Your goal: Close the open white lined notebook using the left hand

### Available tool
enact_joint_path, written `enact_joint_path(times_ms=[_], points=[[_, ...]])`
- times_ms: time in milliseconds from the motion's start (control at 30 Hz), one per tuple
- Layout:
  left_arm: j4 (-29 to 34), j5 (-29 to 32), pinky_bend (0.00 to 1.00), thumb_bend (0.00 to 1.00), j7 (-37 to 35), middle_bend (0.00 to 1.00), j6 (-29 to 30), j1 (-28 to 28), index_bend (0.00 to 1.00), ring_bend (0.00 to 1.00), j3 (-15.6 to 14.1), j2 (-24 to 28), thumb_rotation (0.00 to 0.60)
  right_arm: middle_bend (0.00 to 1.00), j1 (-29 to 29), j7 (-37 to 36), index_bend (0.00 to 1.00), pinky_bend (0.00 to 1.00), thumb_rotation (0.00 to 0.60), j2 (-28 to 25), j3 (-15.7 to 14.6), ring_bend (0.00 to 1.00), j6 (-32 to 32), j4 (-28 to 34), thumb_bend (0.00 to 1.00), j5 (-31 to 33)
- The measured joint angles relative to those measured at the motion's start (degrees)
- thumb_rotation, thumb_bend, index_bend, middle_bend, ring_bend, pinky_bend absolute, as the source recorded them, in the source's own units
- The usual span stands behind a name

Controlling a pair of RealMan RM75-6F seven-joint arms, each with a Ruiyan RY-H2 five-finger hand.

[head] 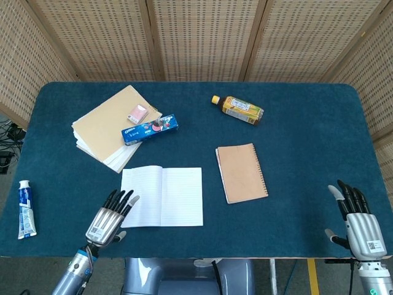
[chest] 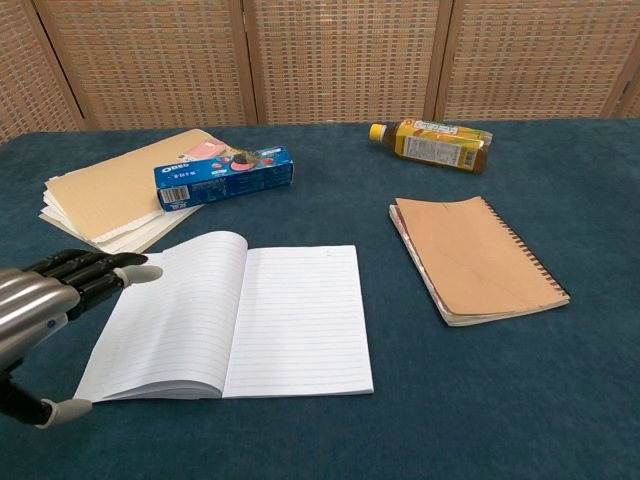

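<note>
Tabletop: notebook (head: 162, 196) perhaps under left fingertips (head: 126, 198)

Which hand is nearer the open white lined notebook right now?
Left. The left hand hovers at the open white lined notebook's left edge; the right hand sits far off at the table's right corner.
</note>
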State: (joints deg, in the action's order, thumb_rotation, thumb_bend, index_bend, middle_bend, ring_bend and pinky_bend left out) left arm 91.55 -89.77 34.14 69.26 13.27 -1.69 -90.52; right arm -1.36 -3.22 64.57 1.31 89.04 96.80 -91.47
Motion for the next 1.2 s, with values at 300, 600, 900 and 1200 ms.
enact_joint_path(times_ms=[300, 600, 900, 1200], points=[[-2.6, 1.93, 0.0, 0.27, 0.66, 0.0, -1.06, 1.03, 0.0, 0.0, 0.14, -2.64, 0.6, 0.0, -0.07, -0.34, 0.0, 0.0, 0.6, 0.11, 0.0, 0.0, -0.17, -0.19, 0.1, -0.03], [-4.99, 3.35, 0.0, 0.27, 0.4, 0.0, -2.03, 2.33, 0.0, 0.0, 0.69, -4.29, 0.6, 0.0, -0.05, -0.26, 0.0, 0.0, 0.6, 0.31, 0.01, 0.0, -0.1, -0.35, 0.1, -0.13], [-6.25, 4.27, 0.0, 0.27, 0.54, 0.0, -2.81, 3.4, 0.0, 0.0, 0.79, -5.48, 0.6, 0.0, -0.13, 0.13, 0.0, 0.0, 0.6, 0.56, 0.06, 0.0, -0.11, -0.43, 0.1, -0.18], [-6.1, 3.79, 0.0, 0.27, 0.23, 0.0, -1.92, 3.34, 0.0, 0.0, -0.66, -6.18, 0.6, 0.0, -0.12, 0.18, 0.0, 0.0, 0.6, 0.58, 0.03, 0.0, -0.25, -0.4, 0.1, -0.03]])
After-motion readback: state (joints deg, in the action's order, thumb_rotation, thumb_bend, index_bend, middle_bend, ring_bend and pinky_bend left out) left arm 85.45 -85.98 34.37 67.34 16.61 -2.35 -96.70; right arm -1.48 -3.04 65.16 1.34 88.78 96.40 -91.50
